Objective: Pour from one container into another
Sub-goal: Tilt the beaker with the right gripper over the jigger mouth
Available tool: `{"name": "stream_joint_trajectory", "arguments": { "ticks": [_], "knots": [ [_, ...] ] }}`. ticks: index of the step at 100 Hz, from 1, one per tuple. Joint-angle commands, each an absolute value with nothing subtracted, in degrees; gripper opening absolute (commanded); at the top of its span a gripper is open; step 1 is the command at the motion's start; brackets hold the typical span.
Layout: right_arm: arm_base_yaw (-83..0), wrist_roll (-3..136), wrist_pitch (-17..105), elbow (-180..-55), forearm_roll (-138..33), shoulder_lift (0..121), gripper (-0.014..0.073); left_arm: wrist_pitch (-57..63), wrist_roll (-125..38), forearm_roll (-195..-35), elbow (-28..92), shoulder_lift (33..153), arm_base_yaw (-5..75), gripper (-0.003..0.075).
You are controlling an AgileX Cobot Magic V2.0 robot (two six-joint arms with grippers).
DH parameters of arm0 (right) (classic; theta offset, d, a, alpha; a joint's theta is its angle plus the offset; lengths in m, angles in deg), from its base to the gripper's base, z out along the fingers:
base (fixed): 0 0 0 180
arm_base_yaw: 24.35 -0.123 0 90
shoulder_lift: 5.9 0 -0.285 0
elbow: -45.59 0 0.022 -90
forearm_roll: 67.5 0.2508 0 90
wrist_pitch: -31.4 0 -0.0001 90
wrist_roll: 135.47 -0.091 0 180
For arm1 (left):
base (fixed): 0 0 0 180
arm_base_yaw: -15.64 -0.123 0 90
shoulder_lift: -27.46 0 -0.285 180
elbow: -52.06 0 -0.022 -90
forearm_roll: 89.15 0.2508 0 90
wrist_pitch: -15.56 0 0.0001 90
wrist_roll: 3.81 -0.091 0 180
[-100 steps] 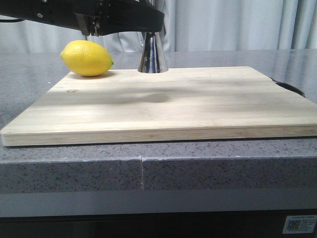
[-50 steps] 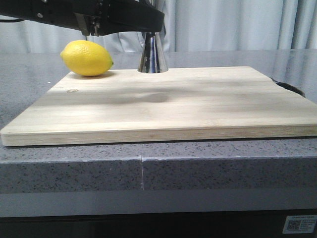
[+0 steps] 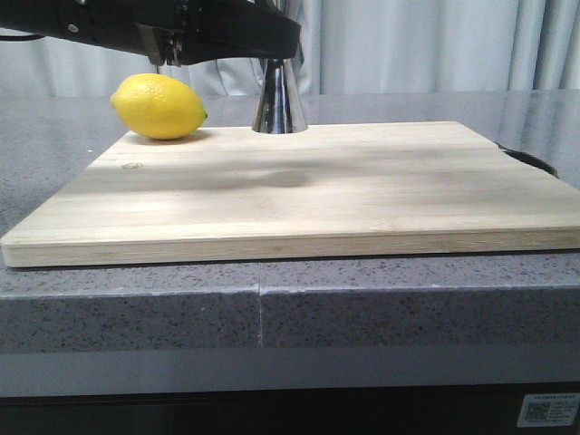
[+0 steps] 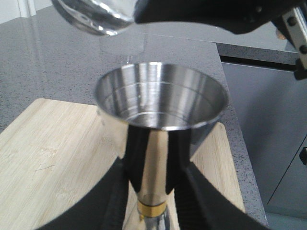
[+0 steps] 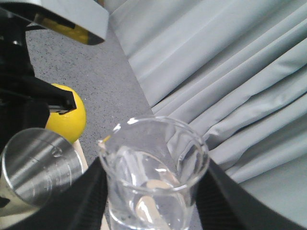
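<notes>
The steel jigger (image 3: 279, 104) is held in the air above the wooden cutting board (image 3: 299, 195); in the front view only its lower cone shows below a black arm (image 3: 217, 32). My left gripper (image 4: 154, 165) is shut on the jigger (image 4: 160, 103) just above its gold waist, and the upper cup faces up and open. Up beside the cup's rim hangs the clear glass beaker (image 4: 93, 17). My right gripper (image 5: 154, 167) is shut on the beaker (image 5: 153, 163), which holds clear liquid, with the jigger (image 5: 38, 167) close beside its lip. The front view does not show the beaker.
A yellow lemon (image 3: 159, 106) lies on the board's back left corner, close to the jigger, and shows as the lemon (image 5: 67, 117) in the right wrist view. Grey stone counter (image 3: 362, 308) surrounds the board. Grey curtains (image 5: 230, 81) hang behind.
</notes>
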State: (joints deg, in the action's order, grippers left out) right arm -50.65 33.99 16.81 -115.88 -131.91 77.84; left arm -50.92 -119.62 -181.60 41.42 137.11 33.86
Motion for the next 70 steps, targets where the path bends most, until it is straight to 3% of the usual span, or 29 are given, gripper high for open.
{"name": "stream_joint_trajectory", "arguments": {
  "ticks": [1,70],
  "knots": [
    [-50.72,33.91,13.96,-117.98,-132.25,76.12,0.0162,-57.18,-119.67,-186.24,43.24,134.86,34.42,0.0189],
    [-50.72,33.91,13.86,-117.98,-137.46,76.12,0.0162,-57.18,-119.67,-186.24,43.24,134.86,34.42,0.0189]
  ]
}}
